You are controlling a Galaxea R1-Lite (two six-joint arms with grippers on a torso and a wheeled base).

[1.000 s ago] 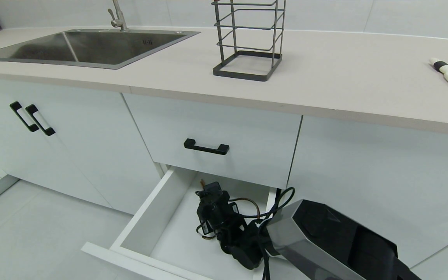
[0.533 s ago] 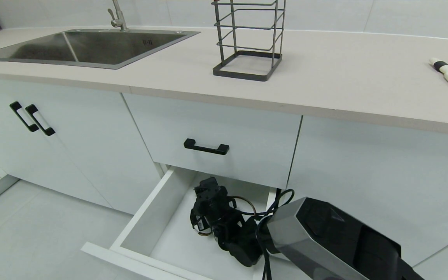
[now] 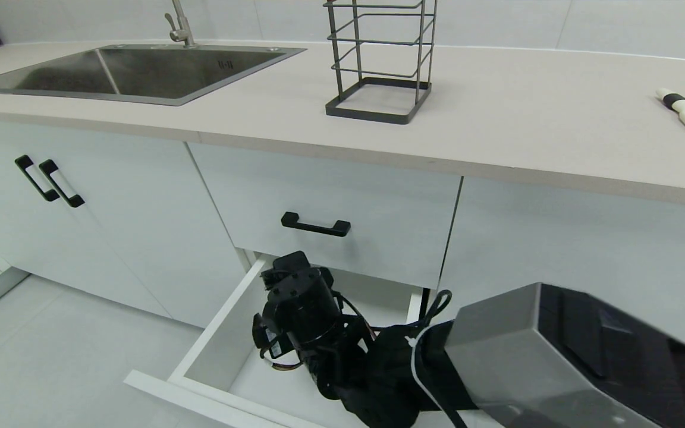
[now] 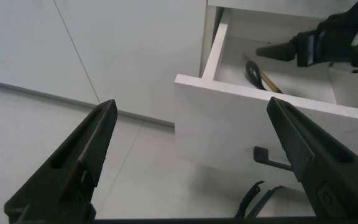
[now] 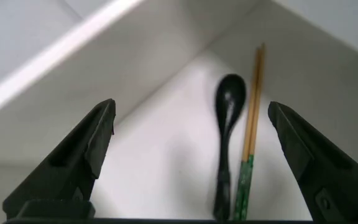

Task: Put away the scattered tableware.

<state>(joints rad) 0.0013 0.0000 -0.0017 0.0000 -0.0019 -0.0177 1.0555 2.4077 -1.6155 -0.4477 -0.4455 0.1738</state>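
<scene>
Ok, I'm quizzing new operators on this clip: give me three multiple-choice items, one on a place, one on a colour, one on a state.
1. Where does the spoon lie? A in the sink; B in the open drawer; C on the counter.
2. What colour is the spoon? A white; B black; C red.
3. The right gripper is: A shut on the spoon; B shut, empty; C open.
Key: B, it lies on the drawer's floor; B, bowl and handle are black; C, its fingers stand wide apart.

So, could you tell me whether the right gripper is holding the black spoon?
No, the spoon lies in the drawer beside the chopsticks, and the right gripper has open jaws, clear of it.
</scene>
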